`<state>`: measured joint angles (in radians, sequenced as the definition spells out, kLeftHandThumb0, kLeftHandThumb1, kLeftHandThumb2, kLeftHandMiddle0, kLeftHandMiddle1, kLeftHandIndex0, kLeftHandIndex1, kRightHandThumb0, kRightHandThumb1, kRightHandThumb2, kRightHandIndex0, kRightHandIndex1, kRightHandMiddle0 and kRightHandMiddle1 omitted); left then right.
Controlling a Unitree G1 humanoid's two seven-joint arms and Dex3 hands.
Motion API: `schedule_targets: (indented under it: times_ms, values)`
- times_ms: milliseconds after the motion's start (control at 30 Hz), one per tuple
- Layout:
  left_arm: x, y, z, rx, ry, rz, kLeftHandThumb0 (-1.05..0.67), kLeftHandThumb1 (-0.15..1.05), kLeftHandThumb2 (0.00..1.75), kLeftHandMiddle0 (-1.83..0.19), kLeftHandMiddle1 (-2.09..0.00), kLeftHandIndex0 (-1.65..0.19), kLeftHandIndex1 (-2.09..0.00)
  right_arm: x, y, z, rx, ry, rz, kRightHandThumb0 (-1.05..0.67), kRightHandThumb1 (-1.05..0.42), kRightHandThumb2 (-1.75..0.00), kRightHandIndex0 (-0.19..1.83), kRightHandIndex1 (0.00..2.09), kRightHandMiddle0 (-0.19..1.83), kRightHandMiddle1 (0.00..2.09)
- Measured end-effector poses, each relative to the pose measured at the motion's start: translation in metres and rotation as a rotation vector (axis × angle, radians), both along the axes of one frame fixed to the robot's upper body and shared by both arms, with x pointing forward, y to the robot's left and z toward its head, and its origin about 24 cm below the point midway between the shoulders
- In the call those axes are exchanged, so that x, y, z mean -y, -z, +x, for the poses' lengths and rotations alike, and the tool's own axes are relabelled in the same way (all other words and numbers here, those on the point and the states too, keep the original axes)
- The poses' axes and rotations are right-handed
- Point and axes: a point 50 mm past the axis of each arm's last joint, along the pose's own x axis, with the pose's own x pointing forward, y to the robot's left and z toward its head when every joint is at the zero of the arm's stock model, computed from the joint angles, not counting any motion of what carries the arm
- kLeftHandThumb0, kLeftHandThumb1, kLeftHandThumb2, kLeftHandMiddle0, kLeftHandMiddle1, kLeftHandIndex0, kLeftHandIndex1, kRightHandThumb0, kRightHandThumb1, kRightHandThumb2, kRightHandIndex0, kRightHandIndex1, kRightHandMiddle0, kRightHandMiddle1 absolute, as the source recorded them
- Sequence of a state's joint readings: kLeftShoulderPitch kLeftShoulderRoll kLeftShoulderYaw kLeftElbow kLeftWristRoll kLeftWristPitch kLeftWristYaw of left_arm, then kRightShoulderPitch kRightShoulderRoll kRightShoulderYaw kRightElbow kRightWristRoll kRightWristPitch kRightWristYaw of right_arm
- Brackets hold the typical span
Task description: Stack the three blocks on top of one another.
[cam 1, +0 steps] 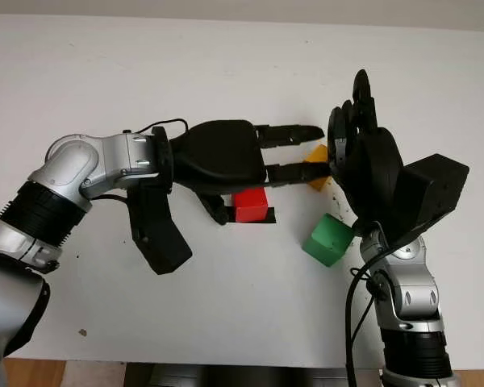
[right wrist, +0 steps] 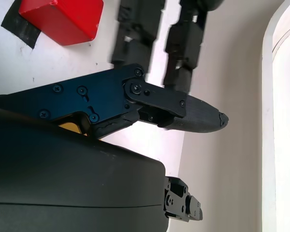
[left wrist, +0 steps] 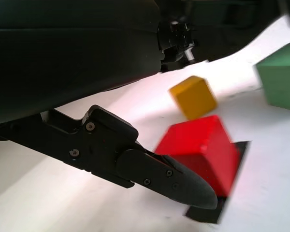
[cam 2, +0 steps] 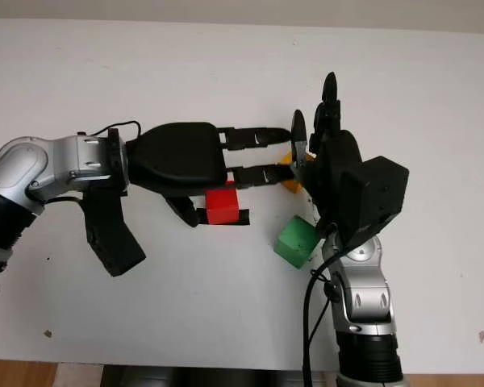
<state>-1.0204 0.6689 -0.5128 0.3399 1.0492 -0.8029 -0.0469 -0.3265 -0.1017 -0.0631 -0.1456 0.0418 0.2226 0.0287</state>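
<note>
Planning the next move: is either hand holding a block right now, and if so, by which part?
Neither. The left hand is open above the red block; the right hand is open beside the yellow block. The green block sits untouched.

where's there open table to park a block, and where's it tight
Open table runs along the far side beyond both hands, and near the front edge between the two arms. It is tight mid-table: the left hand, open, reaches over the red block on its black tape patch, the right hand, open, hangs by the yellow block, and the green block sits beside the right forearm.
</note>
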Motion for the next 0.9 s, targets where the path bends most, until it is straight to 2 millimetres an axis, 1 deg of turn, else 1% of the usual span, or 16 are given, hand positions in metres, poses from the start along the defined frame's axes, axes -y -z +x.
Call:
schedule_targets:
  times_ms: [133,267,300,367,400,433,533,567,633,700,767,800,833,900]
  values:
    - [-0.01,-0.005,0.002,0.017,-0.034,-0.005,-0.85,0.91,0.05,0.19,0.0,0.19,0.0,0.0,0.0,0.0,-0.001,0.0,0.002,-0.7,-1.05,-0.65,-0.19,0.0,-0.19,0.0]
    - [-0.022,-0.022,0.003,-0.017,-0.087,-0.078,-0.86,0.9,0.05,0.19,0.0,0.19,0.0,0.0,0.0,0.0,-0.002,-0.004,0.005,-0.71,-1.05,-0.63,-0.19,0.0,-0.19,0.0]
    - [-0.026,-0.028,0.003,-0.039,-0.103,-0.114,-0.89,0.91,0.05,0.19,0.0,0.19,0.0,0.001,0.0,0.0,-0.001,-0.002,0.006,-0.71,-1.05,-0.63,-0.19,0.0,-0.19,0.0]
    - [-0.035,-0.042,0.004,-0.114,-0.151,-0.225,-0.98,0.99,0.08,0.19,0.0,0.19,0.0,0.003,-0.001,0.0,0.005,0.009,0.007,-0.72,-1.05,-0.63,-0.19,0.0,-0.19,0.0]
    - [-0.04,-0.049,0.005,-0.17,-0.18,-0.29,-0.99,1.02,0.13,0.19,0.0,0.19,0.0,0.005,-0.002,0.0,0.009,0.014,0.004,-0.71,-1.05,-0.64,-0.19,0.0,-0.19,0.0]
    - [-0.046,-0.054,0.006,-0.24,-0.206,-0.37,-0.97,1.04,0.3,0.19,0.0,0.19,0.0,0.007,-0.002,0.0,0.012,0.018,0.0,-0.72,-1.05,-0.65,-0.19,0.0,-0.19,0.0]
    - [-0.066,-0.06,0.011,-0.503,-0.236,-0.652,-0.95,1.05,0.5,0.19,0.0,0.19,0.0,0.014,-0.006,0.0,0.027,0.026,-0.02,-0.72,-1.05,-0.65,-0.19,0.0,-0.19,0.0]
    - [-0.075,-0.057,0.014,-0.598,-0.231,-0.787,-0.92,1.05,0.56,0.19,0.0,0.19,0.0,0.018,-0.011,0.001,0.042,0.026,-0.036,-0.72,-1.05,-0.66,-0.19,0.0,-0.19,0.0]
    - [-0.091,-0.044,0.018,-0.717,-0.243,-1.002,-0.86,1.05,0.6,0.19,0.0,0.19,0.0,0.029,-0.024,0.003,0.086,0.033,-0.079,-0.72,-1.05,-0.65,-0.19,0.0,-0.19,0.0]
    - [-0.099,-0.027,0.02,-0.811,-0.245,-1.171,-0.8,1.05,0.61,0.19,0.0,0.19,0.0,0.036,-0.036,0.004,0.122,0.019,-0.1,-0.7,-1.05,-0.53,-0.19,0.0,-0.19,0.0]
    - [-0.106,-0.009,0.022,-0.912,-0.249,-1.362,-0.75,1.05,0.6,0.19,0.0,0.19,0.0,0.042,-0.05,0.005,0.154,0.011,-0.151,-0.73,-1.05,-0.41,-0.18,0.01,-0.18,0.01]
    - [-0.109,-0.002,0.022,-0.953,-0.258,-1.434,-0.74,1.05,0.6,0.19,0.0,0.19,0.0,0.045,-0.056,0.006,0.165,0.007,-0.178,-0.73,-1.05,-0.35,-0.17,0.02,-0.17,0.01]
    - [-0.111,0.006,0.022,-0.992,-0.261,-1.507,-0.72,1.05,0.58,0.19,0.0,0.19,0.0,0.048,-0.062,0.007,0.168,0.005,-0.206,-0.72,-1.05,-0.26,-0.16,0.03,-0.15,0.02]
    - [-0.114,0.021,0.021,-1.049,-0.265,-1.608,-0.71,1.05,0.56,0.19,0.0,0.19,0.0,0.057,-0.072,0.008,0.173,0.005,-0.259,-0.71,-1.05,-0.14,-0.14,0.04,-0.12,0.04]
